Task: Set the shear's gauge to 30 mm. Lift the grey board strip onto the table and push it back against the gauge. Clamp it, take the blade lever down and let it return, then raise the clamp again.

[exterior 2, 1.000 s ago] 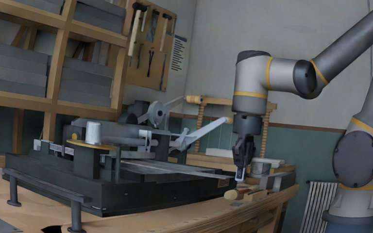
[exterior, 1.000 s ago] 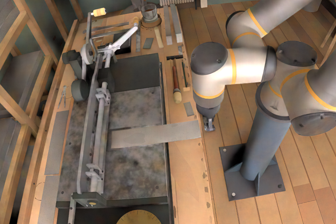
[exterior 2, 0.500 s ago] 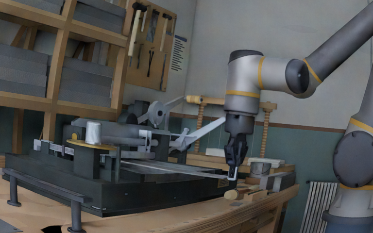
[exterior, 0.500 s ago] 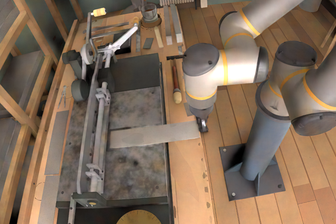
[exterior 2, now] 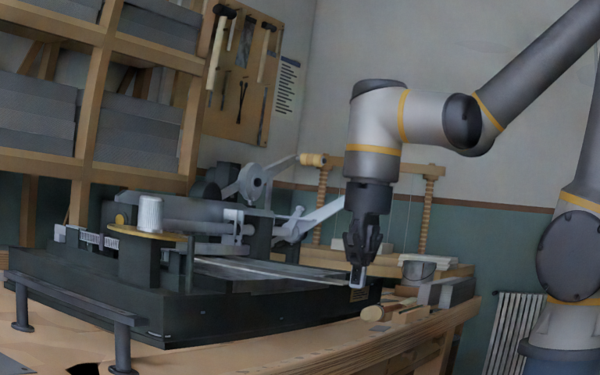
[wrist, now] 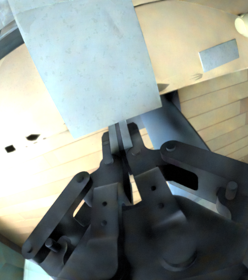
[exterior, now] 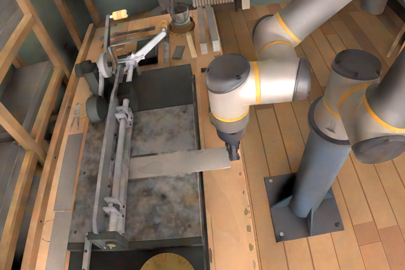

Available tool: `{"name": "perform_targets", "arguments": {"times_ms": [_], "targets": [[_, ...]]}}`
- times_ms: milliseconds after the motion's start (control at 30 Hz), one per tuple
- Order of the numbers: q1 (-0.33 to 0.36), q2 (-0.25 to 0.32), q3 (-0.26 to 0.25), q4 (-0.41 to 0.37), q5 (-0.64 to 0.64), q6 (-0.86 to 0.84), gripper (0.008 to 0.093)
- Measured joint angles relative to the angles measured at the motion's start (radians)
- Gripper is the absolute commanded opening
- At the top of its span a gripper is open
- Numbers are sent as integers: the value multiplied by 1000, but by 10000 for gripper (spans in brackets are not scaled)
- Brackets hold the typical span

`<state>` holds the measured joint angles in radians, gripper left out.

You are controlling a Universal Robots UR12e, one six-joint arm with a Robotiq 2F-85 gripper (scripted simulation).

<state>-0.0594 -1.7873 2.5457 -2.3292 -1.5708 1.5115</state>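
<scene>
The grey board strip (exterior: 180, 164) (exterior 2: 271, 272) (wrist: 88, 65) lies flat across the shear's mottled table (exterior: 157, 178), its far end reaching under the clamp bar (exterior: 121, 142) and its near end overhanging the table's edge toward the arm. My gripper (exterior: 233, 153) (exterior 2: 357, 277) (wrist: 120, 135) is closed and empty, its fingertips right at the strip's overhanging end. The blade lever (exterior: 109, 33) with its yellow handle stands raised at the far end. The gauge knob (exterior 2: 150, 213) sits on a brass dial at the near end.
A metal cup (exterior: 180, 15) stands at the bench's far end beside stacked grey strips (exterior: 207, 29). A mallet (exterior 2: 378, 311) lies on the bench below the gripper. The arm's base plate (exterior: 304, 208) is on the floor to the right.
</scene>
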Motion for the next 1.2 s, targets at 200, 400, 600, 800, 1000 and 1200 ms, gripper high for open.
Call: {"name": "perform_targets", "arguments": {"times_ms": [200, 400, 600, 800, 1000, 1200], "targets": [[2, 24, -17, -7, 0, 2, 80], [3, 45, -32, -13, 0, 3, 80], [4, 62, -45, -17, 0, 4, 80], [5, 74, -54, -20, 0, 5, 80], [5, 82, -60, -21, 0, 5, 80], [6, 85, -63, -22, 0, 6, 80]]}}
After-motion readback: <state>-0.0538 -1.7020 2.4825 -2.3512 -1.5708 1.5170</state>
